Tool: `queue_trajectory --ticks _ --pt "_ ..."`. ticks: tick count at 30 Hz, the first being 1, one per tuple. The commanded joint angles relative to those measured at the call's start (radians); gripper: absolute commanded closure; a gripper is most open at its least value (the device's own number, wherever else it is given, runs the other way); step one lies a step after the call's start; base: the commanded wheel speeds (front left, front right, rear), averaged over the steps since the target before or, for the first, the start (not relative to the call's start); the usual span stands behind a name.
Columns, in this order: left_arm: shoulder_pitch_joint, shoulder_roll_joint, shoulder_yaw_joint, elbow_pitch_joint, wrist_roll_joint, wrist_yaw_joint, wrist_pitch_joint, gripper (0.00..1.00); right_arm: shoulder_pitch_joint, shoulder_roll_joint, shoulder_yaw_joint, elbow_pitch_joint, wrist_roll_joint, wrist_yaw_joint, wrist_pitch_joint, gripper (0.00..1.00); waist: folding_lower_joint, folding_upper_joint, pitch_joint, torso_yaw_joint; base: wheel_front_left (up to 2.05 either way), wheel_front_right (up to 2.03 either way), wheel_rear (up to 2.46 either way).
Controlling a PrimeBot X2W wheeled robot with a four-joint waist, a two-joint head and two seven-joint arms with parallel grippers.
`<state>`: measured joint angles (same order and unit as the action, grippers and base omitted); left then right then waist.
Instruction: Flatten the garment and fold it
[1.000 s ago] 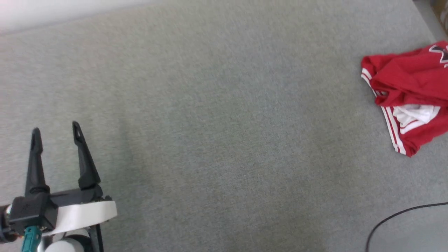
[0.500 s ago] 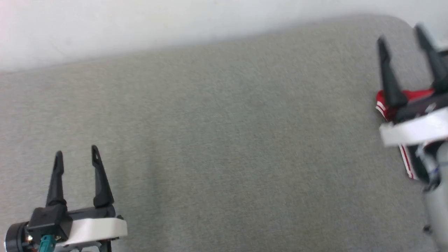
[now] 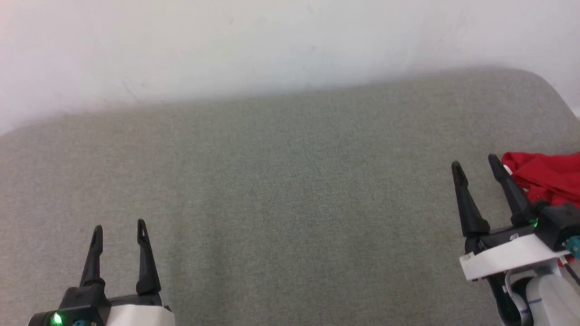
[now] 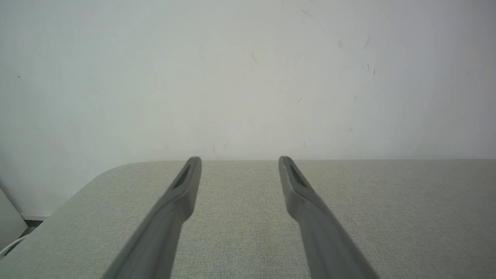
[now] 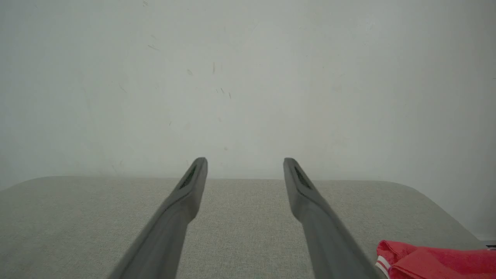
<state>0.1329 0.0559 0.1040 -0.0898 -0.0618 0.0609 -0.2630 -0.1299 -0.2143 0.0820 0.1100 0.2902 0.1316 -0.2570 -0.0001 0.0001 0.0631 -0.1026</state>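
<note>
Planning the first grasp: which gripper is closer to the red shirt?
The right gripper: open, its fingertips just beside the garment. The left gripper, also open, sits far across the grey surface from it.

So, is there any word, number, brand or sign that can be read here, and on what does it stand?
No text can be read.
The garment: the part in view is red cloth with white striped trim, no numeral or label.
The left gripper and the right gripper: no lettering, a green light near each base.
The wall: faint marks, no writing.
</note>
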Motion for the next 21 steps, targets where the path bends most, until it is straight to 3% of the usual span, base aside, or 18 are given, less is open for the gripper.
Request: queue_trajectory --ticks 1,2,21 --pt "0.013 -0.004 -0.003 0.003 0.003 -0.011 0.001 0.00 0.016 0.007 0.000 -0.005 -0.002 -0.001 -0.005 0.00 0.0001 -0.0001 -0.029 0.018 0.00 0.00 0.00" --pt "0.007 0.000 -0.005 0.002 0.000 -0.011 0.000 1.00 0.015 0.004 -0.002 -0.003 0.000 0.000 0.000 1.00 0.0001 -0.0001 -0.011 0.004 0.00 0.00 0.00" --pt "-0.009 0.000 -0.017 0.012 0.008 -0.018 0.033 1.00 0.031 0.024 -0.013 -0.015 -0.036 0.000 0.033 1.00 0.0001 -0.0001 -0.020 0.018 0.00 0.00 0.00"
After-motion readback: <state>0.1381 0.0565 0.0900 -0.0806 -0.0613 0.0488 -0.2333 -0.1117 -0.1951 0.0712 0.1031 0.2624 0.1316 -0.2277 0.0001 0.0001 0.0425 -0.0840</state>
